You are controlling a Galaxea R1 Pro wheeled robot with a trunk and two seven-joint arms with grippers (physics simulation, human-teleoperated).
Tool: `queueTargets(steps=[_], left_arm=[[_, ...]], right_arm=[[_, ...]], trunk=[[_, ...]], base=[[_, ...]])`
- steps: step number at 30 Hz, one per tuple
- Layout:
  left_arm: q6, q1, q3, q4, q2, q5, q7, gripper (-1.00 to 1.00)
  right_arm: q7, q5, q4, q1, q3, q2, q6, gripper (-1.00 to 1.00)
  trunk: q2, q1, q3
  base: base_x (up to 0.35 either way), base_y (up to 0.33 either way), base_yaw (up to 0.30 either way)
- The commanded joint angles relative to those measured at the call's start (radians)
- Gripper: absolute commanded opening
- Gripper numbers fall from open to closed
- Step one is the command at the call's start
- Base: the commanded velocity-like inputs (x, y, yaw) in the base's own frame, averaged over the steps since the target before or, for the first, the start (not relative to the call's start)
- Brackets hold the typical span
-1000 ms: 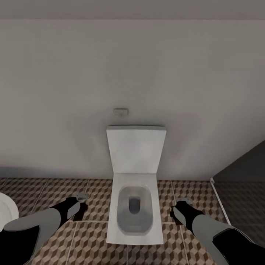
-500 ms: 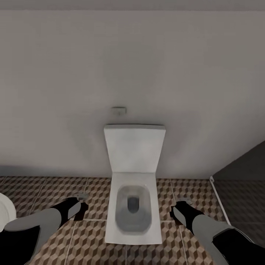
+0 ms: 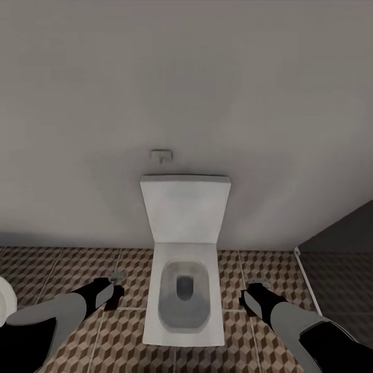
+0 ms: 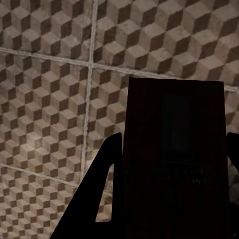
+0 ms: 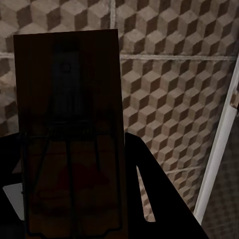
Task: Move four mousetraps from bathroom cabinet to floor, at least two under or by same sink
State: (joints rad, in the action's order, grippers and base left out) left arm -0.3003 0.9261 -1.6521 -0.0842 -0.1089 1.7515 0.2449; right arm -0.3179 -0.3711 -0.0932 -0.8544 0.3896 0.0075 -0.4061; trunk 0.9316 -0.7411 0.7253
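Left hand [image 3: 115,291]: lower left of head view, clamped on a dark mousetrap [image 4: 175,164].
Right hand [image 3: 244,300]: lower right, gripping another mousetrap [image 5: 69,129].
Bathroom floor [image 3: 72,269]: cube-patterned tiles beneath both hands.
Toilet [image 3: 184,269]: centre, lid raised.

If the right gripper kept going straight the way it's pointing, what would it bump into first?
Probably the bathroom floor. The right gripper holds a mousetrap and points at the cube-patterned tiles, with nothing between, though the distance is unclear.
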Motion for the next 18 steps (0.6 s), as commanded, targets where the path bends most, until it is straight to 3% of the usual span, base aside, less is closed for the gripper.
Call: queueTargets(steps=[1, 18], left_arm=[[0.000, 0.000, 0.000, 0.000, 0.000, -0.002, 0.002, -1.00], [0.000, 0.000, 0.000, 0.000, -0.001, -0.002, 0.002, -1.00]], right_arm=[[-0.001, -0.003, 0.000, 0.000, 0.000, 0.000, 0.001, -1.00], [-0.001, -0.003, 0.000, 0.000, 0.001, 0.000, 0.001, -1.00]], trunk=[[0.000, 0.000, 0.002], [0.000, 0.000, 0.028]], base=[[0.000, 0.000, 0.000], [0.000, 0.000, 0.000]])
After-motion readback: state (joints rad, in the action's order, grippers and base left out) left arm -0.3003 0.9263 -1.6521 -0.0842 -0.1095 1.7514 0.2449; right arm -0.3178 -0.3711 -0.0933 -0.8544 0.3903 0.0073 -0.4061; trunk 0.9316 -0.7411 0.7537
